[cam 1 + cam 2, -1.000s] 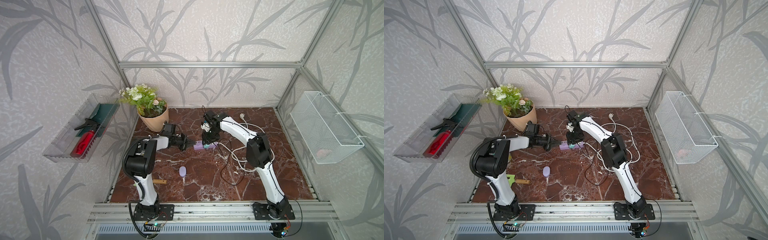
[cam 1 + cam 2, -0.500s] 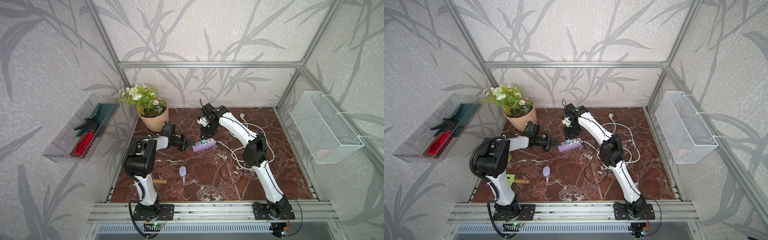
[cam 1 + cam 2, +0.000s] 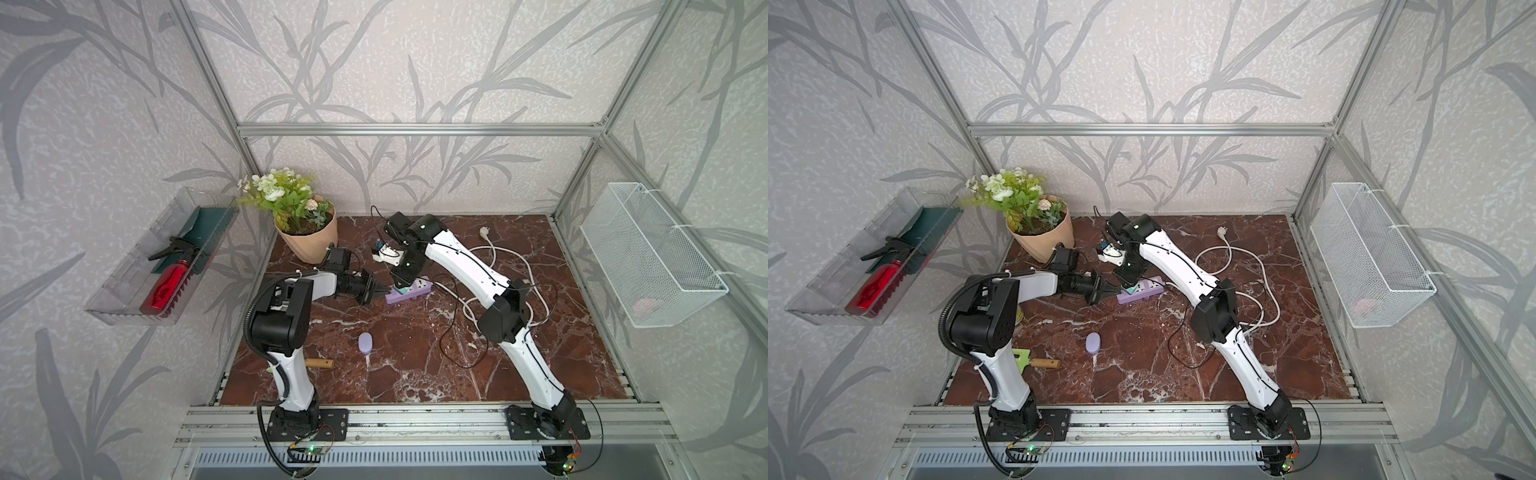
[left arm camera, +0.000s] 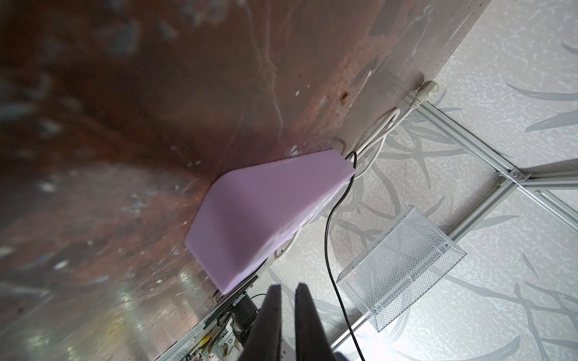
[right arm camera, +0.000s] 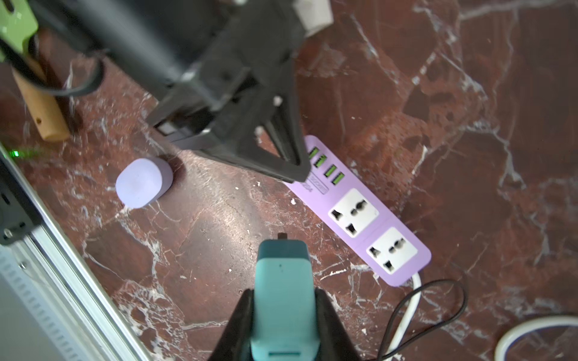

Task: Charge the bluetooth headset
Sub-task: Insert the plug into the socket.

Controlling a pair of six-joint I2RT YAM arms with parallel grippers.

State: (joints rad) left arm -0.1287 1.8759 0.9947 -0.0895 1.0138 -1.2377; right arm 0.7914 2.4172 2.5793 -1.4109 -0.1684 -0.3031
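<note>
Step in hand, as judged: powering the charger. The right gripper (image 5: 283,298) has its jaws pinching the teal plug adapter (image 5: 283,272), pin end leading, above the purple power strip (image 5: 359,218). The left gripper (image 4: 287,289) has its jaws pressed nearly together with nothing between them, their tips at the USB end of the strip, apparently to brace it. Contact cannot be confirmed.

Next move, as judged: the adapter looks offset to the side of the sockets, so it needs squaring over one socket and a straight push down while the strip is steadied.

The bluetooth headset (image 3: 365,343) lies flat on the worktop (image 3: 415,374), toward the front edge and nearer the left arm's base. It is well apart from both sets of jaws. Nothing touches it, and no cable is seen attached to it.
</note>
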